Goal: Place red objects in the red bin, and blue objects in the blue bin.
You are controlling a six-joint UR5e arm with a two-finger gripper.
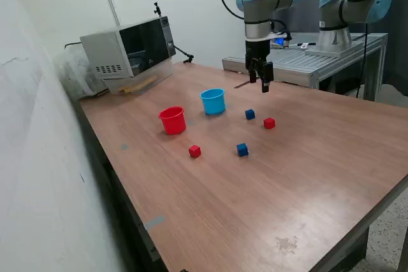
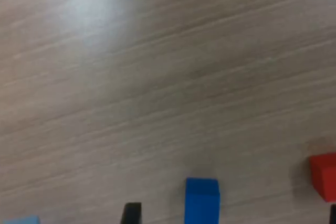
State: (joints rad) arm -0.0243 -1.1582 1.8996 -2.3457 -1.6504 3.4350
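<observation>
- Nearest in the exterior view: wooden table (image 1: 306, 183), smooth brown grain, with a pale scuffed patch close to the front edge.
- Next back: a small solid red cube (image 1: 194, 151) and a dark-blue cube (image 1: 242, 150), well apart from each other, both sharp-edged and matte.
- Farther: red cup (image 1: 172, 120), round, slightly tapered plastic, open top, standing upright towards the exterior view's left.
- Level with it: a second blue cube (image 1: 250, 114) and a second red cube (image 1: 269, 123), near each other, lying below the gripper and on its near side, untouched.
- Just behind: light-blue cup (image 1: 213, 101), same tapered shape, upright, beside the red cup but apart.
- Above the table, behind the cubes: black gripper (image 1: 261, 81), hanging from the grey-and-blue arm, fingers pointing down, parted fully, holding nothing.
- In the wrist view: blurred wood grain, a blue cube and a red cube at the picture's edge, two dark fingertips (image 2: 131, 213).
- Farthest: grey boxy microwave-like appliance (image 1: 127, 46) with dark glass door; no legible writing.
</observation>
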